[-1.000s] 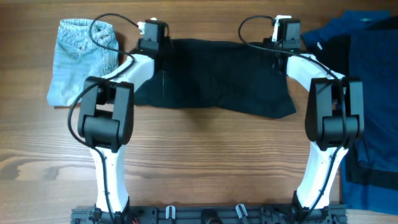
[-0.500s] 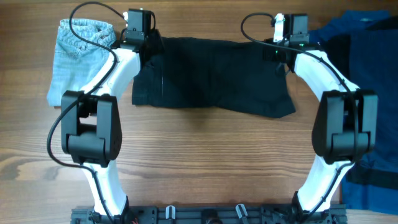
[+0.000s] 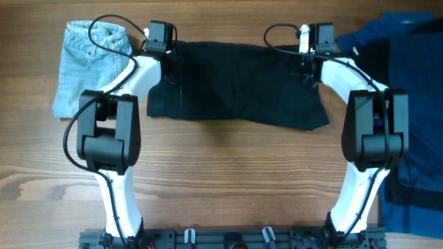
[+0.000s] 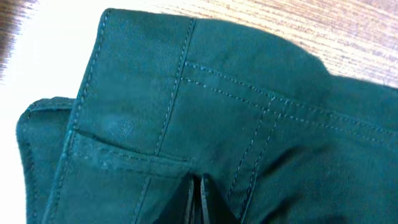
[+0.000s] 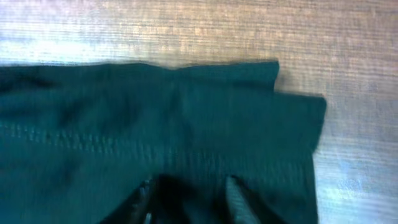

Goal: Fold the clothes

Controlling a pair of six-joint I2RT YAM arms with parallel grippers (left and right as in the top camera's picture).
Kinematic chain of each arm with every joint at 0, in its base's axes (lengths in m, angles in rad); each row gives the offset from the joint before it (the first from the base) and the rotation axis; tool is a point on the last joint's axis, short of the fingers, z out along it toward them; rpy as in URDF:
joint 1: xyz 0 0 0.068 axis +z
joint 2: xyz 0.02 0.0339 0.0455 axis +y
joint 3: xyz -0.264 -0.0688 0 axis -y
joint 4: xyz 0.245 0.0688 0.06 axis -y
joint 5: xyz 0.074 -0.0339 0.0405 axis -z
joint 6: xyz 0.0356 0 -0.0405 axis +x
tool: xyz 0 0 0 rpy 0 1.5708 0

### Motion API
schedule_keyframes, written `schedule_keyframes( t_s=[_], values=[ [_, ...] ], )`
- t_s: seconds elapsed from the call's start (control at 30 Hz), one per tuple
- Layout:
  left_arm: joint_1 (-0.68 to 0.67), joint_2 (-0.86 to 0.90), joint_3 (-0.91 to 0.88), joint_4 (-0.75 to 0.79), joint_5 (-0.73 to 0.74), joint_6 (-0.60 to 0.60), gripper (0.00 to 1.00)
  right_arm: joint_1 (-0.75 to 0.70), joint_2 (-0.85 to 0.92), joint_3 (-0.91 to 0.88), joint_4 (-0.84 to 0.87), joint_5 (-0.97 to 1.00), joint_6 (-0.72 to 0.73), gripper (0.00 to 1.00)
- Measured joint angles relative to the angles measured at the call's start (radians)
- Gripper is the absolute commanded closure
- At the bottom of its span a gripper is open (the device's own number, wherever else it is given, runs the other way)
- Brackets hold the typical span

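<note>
**Three garments, both fingers at the shorts' far edge**

Count: three garments on the desk (image 3: 228, 180). One pair of black shorts (image 3: 235, 86) lies folded in half lengthwise across the far middle. One piece of light denim (image 3: 93, 66) lies folded at far left, just beside the shorts. One blue garment (image 3: 408, 104) is heaped at the right.

Hard to see: the blue garment runs off the right edge and sits partly behind my right arm. From overhead my wrists cover both sets of fingertips. The wrist views give the shorts a greenish cast.

My left fingers (image 4: 199, 199) are pressed together, tips down on the shorts near a stitched seam at the left corner. I cannot tell whether any cloth is pinched between them.

My right fingers (image 5: 236, 193) stand partly apart over the right corner. Dark cloth lies between them, and nothing is gripped.
</note>
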Motion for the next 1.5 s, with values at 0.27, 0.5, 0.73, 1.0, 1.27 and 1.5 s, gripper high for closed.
schedule_keyframes(
  t_s=[0.27, 0.5, 0.73, 1.0, 1.27, 1.5],
  values=[
    [0.000, -0.223, 0.000, -0.216, -0.011, -0.013, 0.88, 0.000, -0.359, 0.027, -0.322, -0.166, 0.006, 0.87],
    [0.009, -0.273, 0.003, -0.440, -0.013, -0.042, 0.69, 0.069, -0.433, 0.018, -0.496, -0.414, 0.036, 0.96],
    [0.080, -0.221, -0.003, -0.482, 0.024, -0.111, 0.64, 0.196, -0.346, -0.047, -0.448, -0.428, 0.106, 0.95],
    [0.097, -0.163, -0.061, -0.475, 0.117, -0.126, 0.60, 0.235, -0.182, -0.047, -0.443, -0.393, 0.226, 0.96],
    [0.097, -0.137, -0.117, -0.428, 0.128, -0.126, 0.59, 0.250, -0.059, -0.047, -0.443, -0.418, 0.237, 0.96],
    [0.097, -0.138, -0.146, -0.396, 0.130, -0.126, 0.58, 0.250, -0.059, -0.033, -0.499, -0.401, 0.241, 0.96]
  ],
)
